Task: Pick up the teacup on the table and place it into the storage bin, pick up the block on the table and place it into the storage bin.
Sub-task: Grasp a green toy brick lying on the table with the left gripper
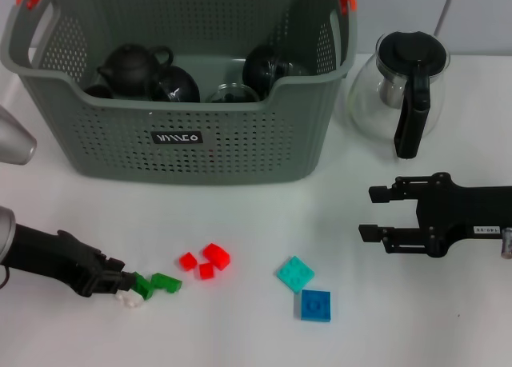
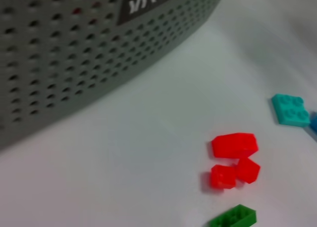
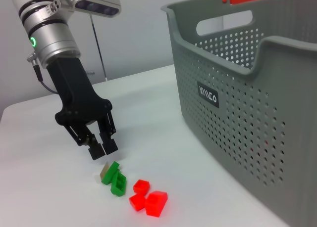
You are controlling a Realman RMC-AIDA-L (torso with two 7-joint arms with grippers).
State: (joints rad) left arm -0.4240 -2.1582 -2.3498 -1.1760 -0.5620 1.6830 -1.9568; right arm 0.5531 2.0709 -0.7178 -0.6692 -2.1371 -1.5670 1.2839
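The grey storage bin (image 1: 192,103) stands at the back with a black teapot (image 1: 132,67) and rounded black tea pieces inside; no teacup shows on the table. Green blocks (image 1: 160,285) lie beside a white block (image 1: 132,300) at the front left. My left gripper (image 1: 124,279) hovers right at them, its fingers (image 3: 94,151) slightly apart just above the green blocks (image 3: 115,178) and holding something. Red blocks (image 1: 206,261), a teal block (image 1: 295,273) and a blue block (image 1: 315,305) lie farther right. My right gripper (image 1: 374,213) stands open at the right, holding nothing.
A glass pot (image 1: 400,87) with a black handle stands right of the bin. The left wrist view shows the bin wall (image 2: 74,49), the red blocks (image 2: 233,160), a green block (image 2: 233,218) and the teal block (image 2: 290,110).
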